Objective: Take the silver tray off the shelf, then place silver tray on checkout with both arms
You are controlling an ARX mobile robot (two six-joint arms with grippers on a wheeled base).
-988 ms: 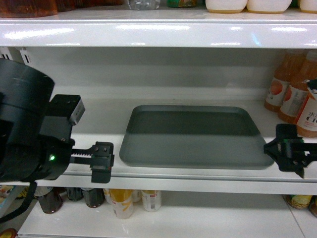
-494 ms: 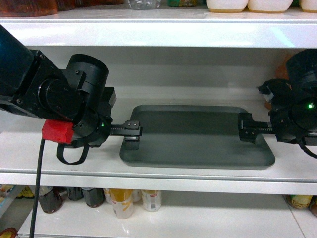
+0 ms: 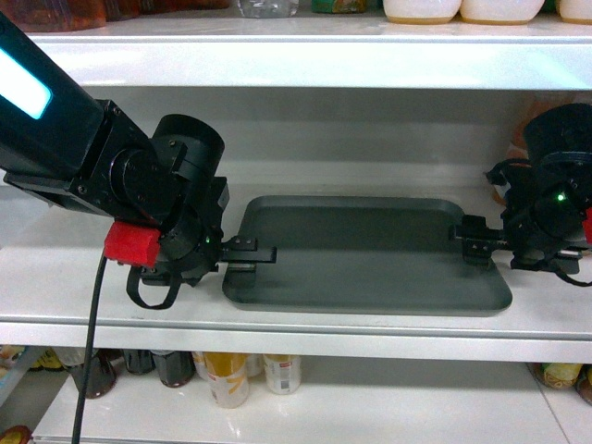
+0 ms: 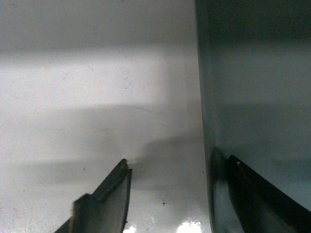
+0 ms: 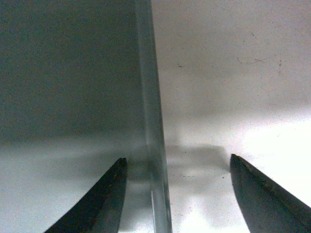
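The silver tray (image 3: 370,264) lies flat on the white shelf (image 3: 305,328), its long side facing me. My left gripper (image 3: 250,252) is open at the tray's left end. In the left wrist view the left gripper (image 4: 177,165) straddles the rim (image 4: 201,97), one finger (image 4: 114,194) over the shelf (image 4: 97,73) and the other (image 4: 257,189) over the tray. My right gripper (image 3: 476,242) is open at the right end. The right wrist view has the right gripper (image 5: 177,162) astride the rim (image 5: 150,97) in the same way. The checkout is out of view.
An upper shelf board (image 3: 296,60) hangs close above both arms. Orange drink bottles (image 3: 523,120) stand at the back right, behind the right arm. A few jars and cans (image 3: 231,375) stand on the lower shelf under the tray.
Both arms have come down to the tray's short ends. Over the last half second the left gripper sank a little over the left rim. The tray has not moved.
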